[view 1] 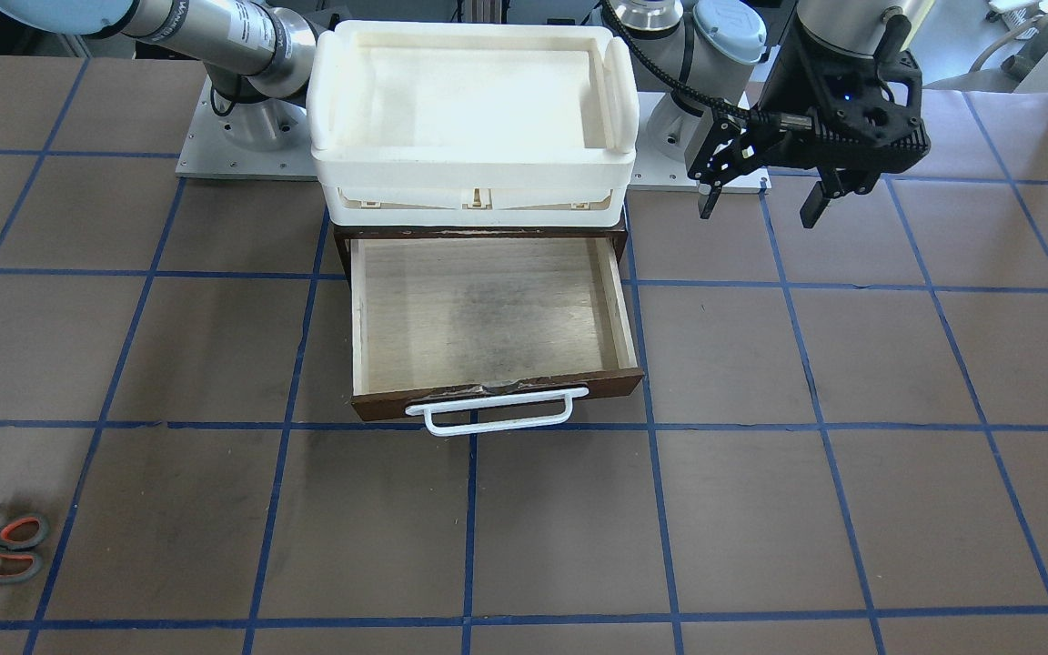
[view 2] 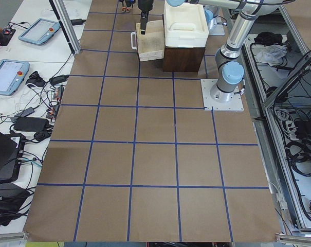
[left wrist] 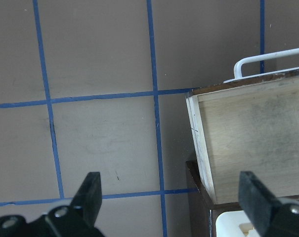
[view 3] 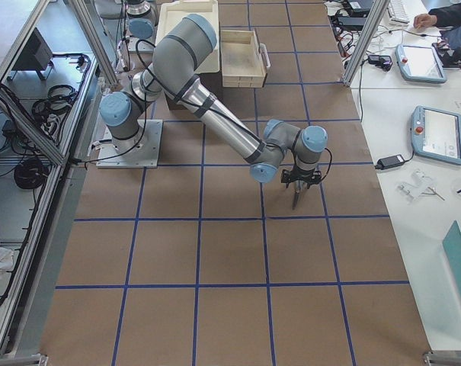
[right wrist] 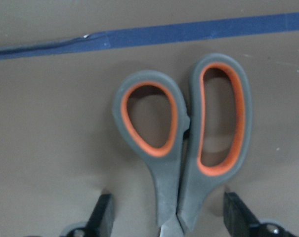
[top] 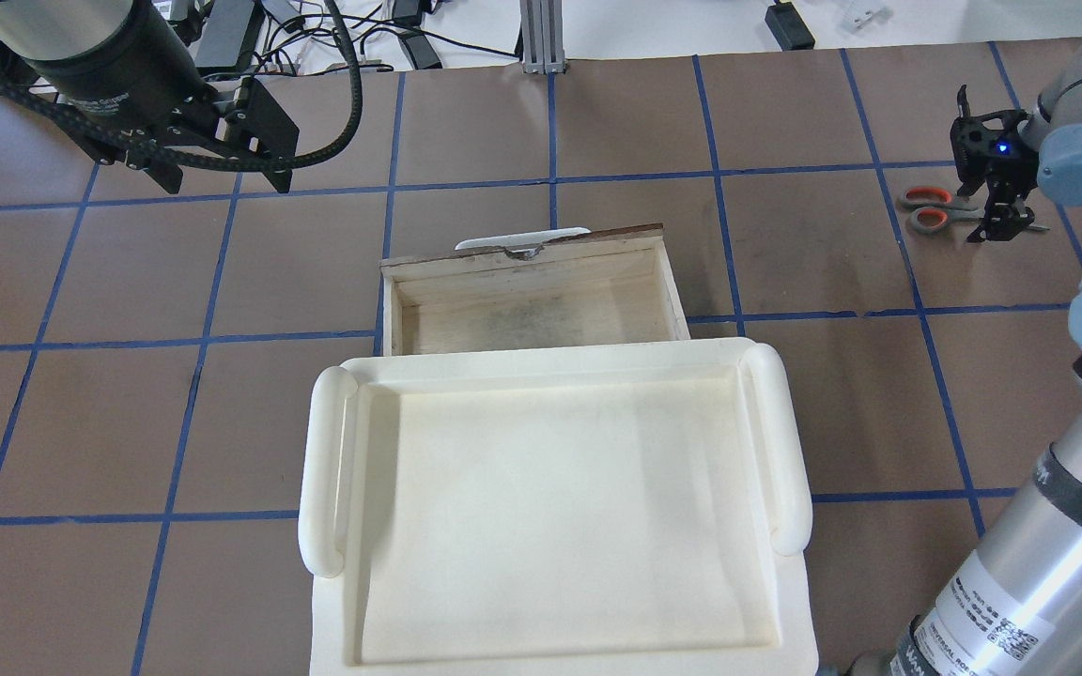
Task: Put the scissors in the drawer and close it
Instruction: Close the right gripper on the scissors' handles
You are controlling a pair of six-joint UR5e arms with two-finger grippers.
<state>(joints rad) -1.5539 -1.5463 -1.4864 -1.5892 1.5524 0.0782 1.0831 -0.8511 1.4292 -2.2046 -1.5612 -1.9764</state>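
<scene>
The scissors (view 1: 5, 546) lie flat on the table far to the robot's right, grey handles with orange-red loops; they also show in the overhead view (top: 935, 208) and close up in the right wrist view (right wrist: 184, 148). My right gripper (right wrist: 169, 219) is open, low over them, one finger on each side of the handle shanks near the pivot; the blades are hidden under it. It also shows in the overhead view (top: 996, 225). The drawer (view 1: 488, 309) is pulled open and empty, white handle (view 1: 497, 414) facing away from the robot. My left gripper (view 1: 760, 205) is open and empty, held above the table beside the drawer (left wrist: 253, 143).
A white plastic tray (view 1: 469, 168) sits on top of the dark brown case (view 1: 478, 233) behind the open drawer. The table is brown with a blue tape grid. Operator tablets and cables lie beyond the far table edge (view 3: 420, 61).
</scene>
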